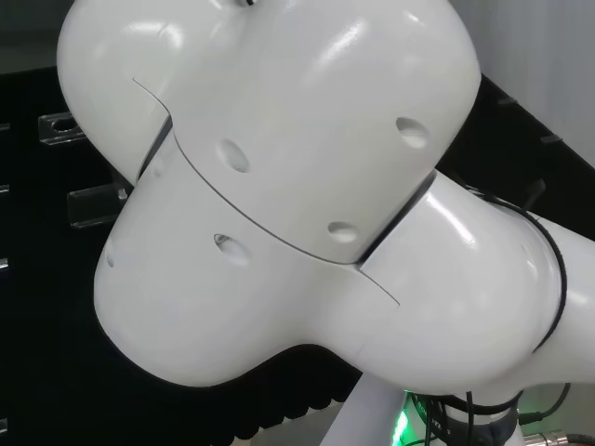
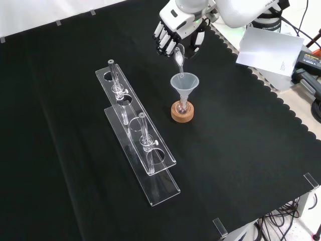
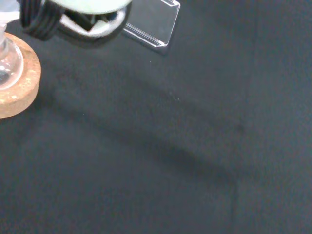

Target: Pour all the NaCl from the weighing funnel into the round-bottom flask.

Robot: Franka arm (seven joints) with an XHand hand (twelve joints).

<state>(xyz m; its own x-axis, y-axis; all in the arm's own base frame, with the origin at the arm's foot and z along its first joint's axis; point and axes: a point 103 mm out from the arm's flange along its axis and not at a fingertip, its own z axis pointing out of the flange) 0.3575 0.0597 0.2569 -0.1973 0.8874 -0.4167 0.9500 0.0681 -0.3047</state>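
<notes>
We note the bench [image 2: 60, 165] is draped in matte black cloth with a scalloped hem along its right edge in the front view. Toward the far right part of the cloth sits a round cork ring [image 2: 181, 111], tan and grainy, carrying a small clear round-bottom flask [image 2: 182, 105]. A clear conical funnel [image 2: 184, 83] stands in the flask's neck, its wide mouth up. In the wrist view the cork ring [image 3: 17, 83] shows a coarse, speckled surface, with the glass bulb [image 3: 9, 66] seated in it.

Left of the flask in the front view lies a long clear acrylic rack [image 2: 135, 135], two flat tiers with round holes, running from mid-cloth toward the near edge. Two slender clear tubes with pale caps stand upright in it, one [image 2: 116, 83] at the far end and one [image 2: 144, 133] nearer the near end. A corner of the clear rack [image 3: 152, 24] also shows in the wrist view.

The hand [image 2: 175, 31], black and white, hangs above the funnel in the front view, palm turned down, fingers curled. We see them pinching the weighing funnel [image 2: 179, 56], a small clear spout-like piece, tilted steeply so its lower tip points into the funnel's mouth, just above it. We cannot tell whether any salt remains in it or has reached the flask.

In the head view the arm's glossy white links [image 1: 297, 186] bulk large before the cloth; the clear tabs of the rack [image 1: 93, 204] peek out at their left.
</notes>
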